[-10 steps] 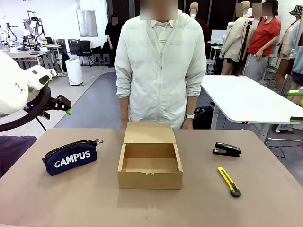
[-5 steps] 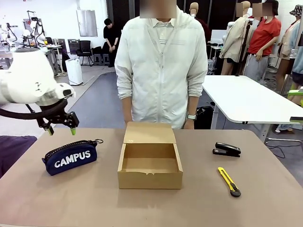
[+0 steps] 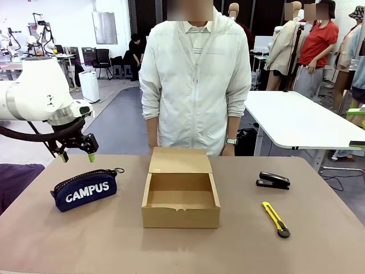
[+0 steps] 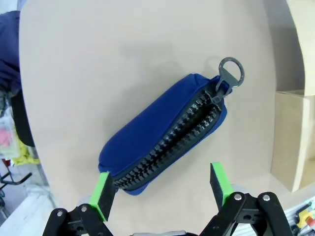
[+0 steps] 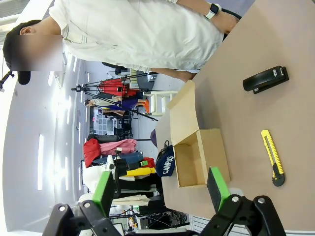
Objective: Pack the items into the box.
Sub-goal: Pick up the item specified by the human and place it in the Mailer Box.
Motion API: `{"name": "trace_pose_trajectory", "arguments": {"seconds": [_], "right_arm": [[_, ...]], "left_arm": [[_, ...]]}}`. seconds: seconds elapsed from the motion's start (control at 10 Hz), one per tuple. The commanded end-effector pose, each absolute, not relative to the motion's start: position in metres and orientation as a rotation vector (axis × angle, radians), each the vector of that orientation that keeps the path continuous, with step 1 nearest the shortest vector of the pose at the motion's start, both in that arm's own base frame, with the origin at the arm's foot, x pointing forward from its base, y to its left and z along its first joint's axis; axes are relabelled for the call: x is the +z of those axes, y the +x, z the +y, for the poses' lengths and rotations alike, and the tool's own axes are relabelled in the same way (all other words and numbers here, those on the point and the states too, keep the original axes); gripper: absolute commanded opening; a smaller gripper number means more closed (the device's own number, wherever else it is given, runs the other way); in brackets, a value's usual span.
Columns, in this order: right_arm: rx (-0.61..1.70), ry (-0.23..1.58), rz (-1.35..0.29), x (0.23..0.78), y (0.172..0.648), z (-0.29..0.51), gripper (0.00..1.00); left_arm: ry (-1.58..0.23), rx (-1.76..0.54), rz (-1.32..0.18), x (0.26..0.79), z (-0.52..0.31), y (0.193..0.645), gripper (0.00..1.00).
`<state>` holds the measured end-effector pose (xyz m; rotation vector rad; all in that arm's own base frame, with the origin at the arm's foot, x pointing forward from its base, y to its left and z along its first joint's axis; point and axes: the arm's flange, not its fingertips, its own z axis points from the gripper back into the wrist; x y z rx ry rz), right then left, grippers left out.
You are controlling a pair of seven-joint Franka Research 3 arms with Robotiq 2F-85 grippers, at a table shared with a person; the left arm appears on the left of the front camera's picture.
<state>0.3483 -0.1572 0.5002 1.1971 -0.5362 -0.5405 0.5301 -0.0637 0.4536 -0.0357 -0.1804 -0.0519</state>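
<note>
A navy pouch (image 3: 84, 189) with white "CAMPUS" lettering lies on the table's left side. My left gripper (image 3: 77, 155) hangs open above its left part, fingers pointing down. In the left wrist view the pouch (image 4: 165, 132) lies zip-up just beyond the open left gripper (image 4: 162, 191). The tan cardboard box (image 3: 181, 194) stands in the middle, lid flap folded back, nothing inside. A yellow-and-black utility knife (image 3: 276, 218) lies to the right of it. The right wrist view looks from afar at the box (image 5: 202, 155), the knife (image 5: 273, 157) and the pouch (image 5: 166, 161), with the right gripper (image 5: 161, 190) open.
A black stapler (image 3: 272, 180) rests on the right, beyond the knife. A person in a white jacket (image 3: 195, 80) stands at the far edge behind the box. A dark purple cloth (image 3: 14, 181) lies at the table's left edge.
My left arm has swung in from the left edge and turned its gripper downward over the pouch's left part. Everything on the table stays where it was.
</note>
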Motion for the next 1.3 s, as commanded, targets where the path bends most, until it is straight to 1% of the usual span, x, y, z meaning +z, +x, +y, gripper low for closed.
{"name": "trace_pose_trajectory", "arguments": {"seconds": [0.0, 0.1, 0.2, 0.3, 0.5, 0.6, 0.7, 0.9, 1.0, 1.2], "right_arm": [[-0.538, 1.202, -0.536, 0.503, 0.348, -0.157, 1.0], [-0.538, 1.202, -0.536, 0.503, 0.348, -0.157, 1.0], [-0.538, 1.202, -0.536, 0.503, 0.348, -0.157, 1.0], [-0.538, 1.202, -0.536, 0.503, 0.348, -0.157, 1.0], [-0.538, 1.202, -0.536, 0.503, 0.348, -0.157, 1.0], [-0.538, 1.202, -0.536, 0.503, 0.348, -0.157, 1.0], [-0.538, 1.202, -0.536, 0.503, 0.348, -0.157, 1.0], [-0.538, 1.202, -0.536, 0.503, 0.348, -0.157, 1.0], [-0.538, 1.202, -0.536, 0.503, 0.348, -0.157, 1.0], [-0.538, 1.202, -0.536, 0.503, 0.348, -0.157, 1.0]], "left_arm": [[-0.115, -0.615, -0.188, 0.448, -0.07, 0.534, 1.0], [-0.241, -1.046, -0.136, 0.446, -0.064, 0.528, 1.0], [-0.254, -1.299, -0.079, 0.443, -0.057, 0.521, 1.0], [-0.246, -1.37, -0.057, 0.44, -0.055, 0.518, 1.0], [-0.184, -1.376, -0.087, 0.437, -0.054, 0.515, 1.0], [-0.161, -1.326, -0.145, 0.439, -0.056, 0.516, 1.0], [-0.157, -1.012, -0.137, 0.434, -0.069, 0.518, 1.0], [-0.157, -1.012, -0.137, 0.434, -0.069, 0.518, 1.0], [-0.164, -1.129, -0.13, 0.432, -0.065, 0.517, 1.0], [-0.073, -1.054, -0.173, 0.419, -0.057, 0.534, 1.0]]}}
